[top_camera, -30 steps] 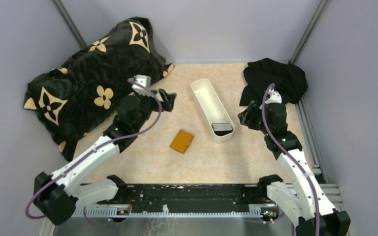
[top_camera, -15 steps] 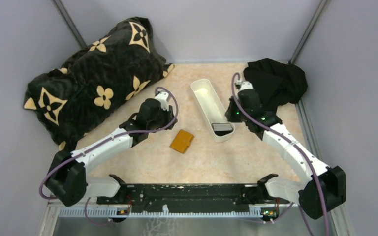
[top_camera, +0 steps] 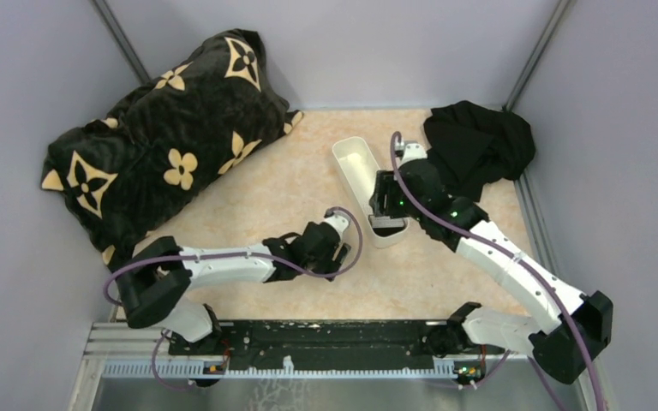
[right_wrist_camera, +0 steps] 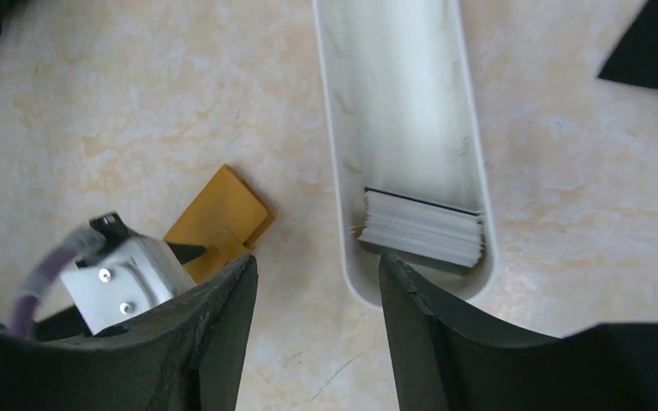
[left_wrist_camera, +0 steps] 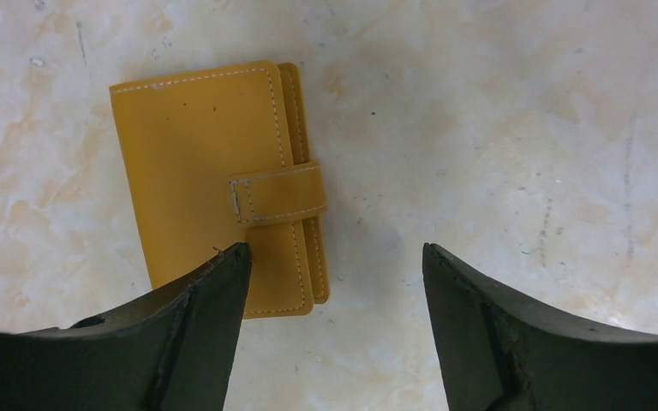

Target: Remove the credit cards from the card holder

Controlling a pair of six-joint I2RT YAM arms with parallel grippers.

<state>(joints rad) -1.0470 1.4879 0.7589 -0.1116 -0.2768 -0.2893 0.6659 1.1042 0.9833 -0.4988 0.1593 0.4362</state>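
The card holder (left_wrist_camera: 214, 188) is an orange wallet lying flat on the table, folded and strapped closed. My left gripper (left_wrist_camera: 334, 257) hovers over it, open, its left fingertip (left_wrist_camera: 223, 282) above the wallet's lower corner; it holds nothing. In the top view this gripper (top_camera: 330, 248) hides the wallet. A stack of grey credit cards (right_wrist_camera: 424, 227) lies in the near end of the long white tray (right_wrist_camera: 334, 171). My right gripper (right_wrist_camera: 317, 265) stands open above the tray near that end, empty. The wallet (right_wrist_camera: 223, 214) also shows left of the tray.
A black pillow with tan flower marks (top_camera: 163, 137) fills the back left. A crumpled black cloth (top_camera: 480, 141) lies at the back right, behind the right arm. Grey walls close in the table on three sides.
The left arm swung from beside the pillow forward and down over the wallet. The right arm moved left from the table's right side to above the tray's near end.
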